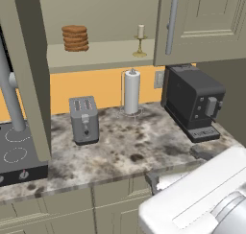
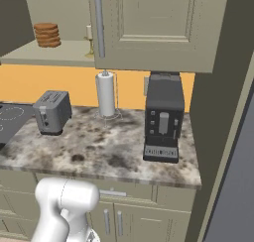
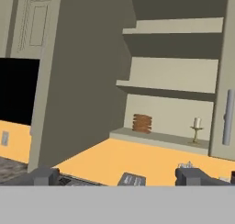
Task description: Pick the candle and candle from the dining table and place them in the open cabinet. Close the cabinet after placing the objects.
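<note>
A short cream candle (image 1: 141,31) on a brass-gold holder stands upright on the lowest shelf of the open cabinet (image 1: 101,55), near the shelf's right end. It also appears in the right base view, candle (image 2: 89,31) in cabinet (image 2: 64,52), and in the hand view, candle (image 3: 197,123) on the shelf (image 3: 156,137). My gripper (image 3: 118,176) is open, its two dark fingertips (image 3: 43,175) wide apart with nothing between them. It hangs low by the counter's front edge, gripper (image 1: 177,168), well below and in front of the shelf.
The cabinet's left door (image 1: 29,84) swings out over the counter; the right door (image 1: 202,22) with its bar handle is shut. A stack of brown discs (image 1: 75,38) shares the shelf. Toaster (image 1: 84,119), paper-towel roll (image 1: 131,91), coffee machine (image 1: 194,101) and cooktop (image 1: 14,154) stand below.
</note>
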Robot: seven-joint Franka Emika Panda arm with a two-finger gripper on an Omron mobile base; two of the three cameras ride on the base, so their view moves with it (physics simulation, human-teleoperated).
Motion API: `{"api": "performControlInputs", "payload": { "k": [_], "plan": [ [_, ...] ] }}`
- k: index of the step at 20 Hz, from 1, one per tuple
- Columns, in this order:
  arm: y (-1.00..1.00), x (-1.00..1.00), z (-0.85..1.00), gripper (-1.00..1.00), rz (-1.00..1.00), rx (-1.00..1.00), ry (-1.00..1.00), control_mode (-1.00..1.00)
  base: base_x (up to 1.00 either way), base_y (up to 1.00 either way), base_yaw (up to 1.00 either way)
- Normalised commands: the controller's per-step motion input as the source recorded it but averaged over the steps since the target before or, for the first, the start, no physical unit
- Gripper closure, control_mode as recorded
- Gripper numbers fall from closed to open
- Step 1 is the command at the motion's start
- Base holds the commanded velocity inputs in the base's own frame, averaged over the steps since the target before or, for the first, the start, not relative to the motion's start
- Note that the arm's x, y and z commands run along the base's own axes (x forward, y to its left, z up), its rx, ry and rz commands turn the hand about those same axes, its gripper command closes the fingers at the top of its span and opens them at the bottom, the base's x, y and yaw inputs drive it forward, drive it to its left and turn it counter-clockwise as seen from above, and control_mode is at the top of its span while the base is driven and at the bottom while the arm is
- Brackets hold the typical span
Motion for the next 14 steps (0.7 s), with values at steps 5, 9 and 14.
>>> {"api": "performControlInputs", "payload": {
  "k": [5, 9, 14],
  "plan": [
    [0.33, 0.0, -0.24, -1.0, 0.0, 0.0, -0.11, -1.0, 0.0, 0.0, 0.0],
    [0.19, 0.0, -0.04, -1.0, 0.0, 0.01, -0.12, -1.0, 0.0, 0.0, 0.0],
    [0.02, 0.01, 0.0, -1.0, 0.0, 0.03, -0.07, -1.0, 0.0, 0.0, 0.0]
  ]
}}
